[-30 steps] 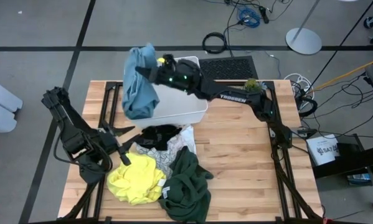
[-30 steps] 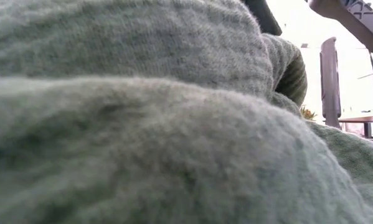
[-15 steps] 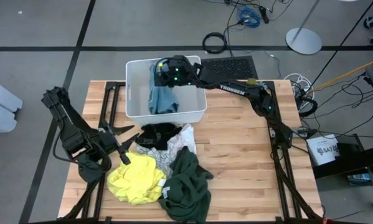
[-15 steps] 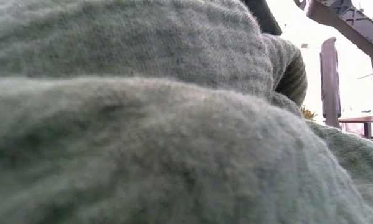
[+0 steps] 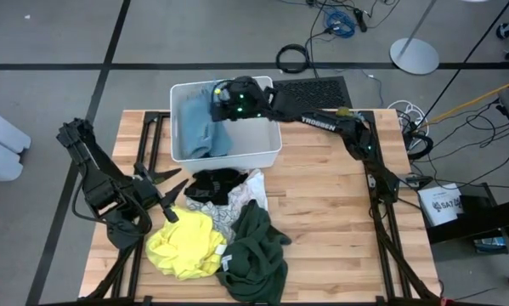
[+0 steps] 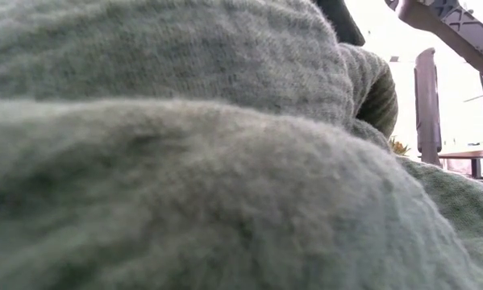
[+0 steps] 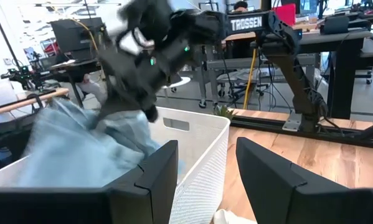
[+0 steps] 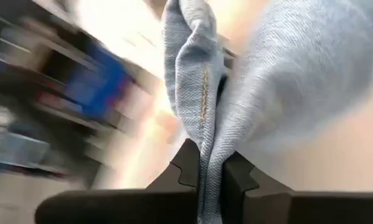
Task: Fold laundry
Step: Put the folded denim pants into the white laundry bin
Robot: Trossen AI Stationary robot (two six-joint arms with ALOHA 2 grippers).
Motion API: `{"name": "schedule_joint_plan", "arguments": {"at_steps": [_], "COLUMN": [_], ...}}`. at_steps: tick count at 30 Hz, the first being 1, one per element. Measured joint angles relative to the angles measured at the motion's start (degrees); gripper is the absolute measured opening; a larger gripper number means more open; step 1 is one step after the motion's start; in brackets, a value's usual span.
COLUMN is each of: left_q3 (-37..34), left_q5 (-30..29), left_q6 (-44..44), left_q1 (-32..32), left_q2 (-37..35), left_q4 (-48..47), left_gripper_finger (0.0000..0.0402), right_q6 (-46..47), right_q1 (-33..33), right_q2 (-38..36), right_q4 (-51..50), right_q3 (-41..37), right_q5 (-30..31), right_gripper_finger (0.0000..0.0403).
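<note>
From the high view I see my right gripper [image 5: 213, 95] reaching over the white bin [image 5: 267, 151] at the table's far edge, its jaws pinched on the light blue garment [image 5: 195, 127], which hangs down into the bin. My left gripper [image 5: 171, 197] waits raised at the near left of the wooden table [image 5: 330, 221], jaws spread and empty, just beside the pile: black garment [image 5: 217, 181], white patterned garment [image 5: 247, 189], yellow garment [image 5: 186, 242] and dark green garment [image 5: 256, 251].

In the low view, the dark green garment [image 6: 185, 161] fills nearly everything; a bit of arm shows at the upper right.

The left wrist view shows my left fingers [image 7: 155, 171] apart, the bin [image 7: 202, 155] ahead, the blue garment [image 7: 80, 146] draped inside under the right gripper [image 7: 150, 112].

The right wrist view shows the fingers [image 8: 186, 171] pressed on a blue seam fold [image 8: 202, 106].
</note>
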Motion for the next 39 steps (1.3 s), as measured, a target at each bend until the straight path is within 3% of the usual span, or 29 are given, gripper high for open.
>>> {"name": "schedule_joint_plan", "arguments": {"at_steps": [4,7,15,22,26,32,39], "left_q3": [0.02,0.02,0.04,0.05,0.07,0.07,0.07], "left_q5": [-0.23,-0.23,-0.23,-0.23,-0.23,-0.21,-0.21], "left_q6": [-0.01,-0.02,-0.14,-0.15,-0.17,-0.19,-0.21], "left_q1": [0.0,0.0,0.0,0.0,0.0,0.0,0.0], "left_q2": [-0.02,-0.03,-0.72,-0.76,-0.76,-0.76,-0.76], "left_q4": [0.04,0.02,0.05,0.04,0.07,0.04,0.06], "left_gripper_finger": [0.0173,0.0173,0.0173,0.0173,0.0173,0.0173,0.0173], "right_q6": [-6.87,-12.04,-19.69,-25.26,-26.74,-32.02,-37.65], "right_q1": [-4.07,-5.81,-5.51,-5.58,-5.76,-6.28,-5.58], "right_q2": [-0.24,-0.34,-0.79,-1.11,-1.73,-2.11,-4.53], "right_q4": [-22.44,-28.71,-27.31,-27.27,-28.17,-33.63,-33.5], "right_q3": [-0.06,-0.06,-0.07,-0.07,0.76,5.15,4.81], "right_q5": [-0.12,0.23,0.36,-2.24,-0.84,6.94,9.05], "right_gripper_finger": [0.002,0.005,0.0161,0.0222,0.0229,0.022,0.0199]}}
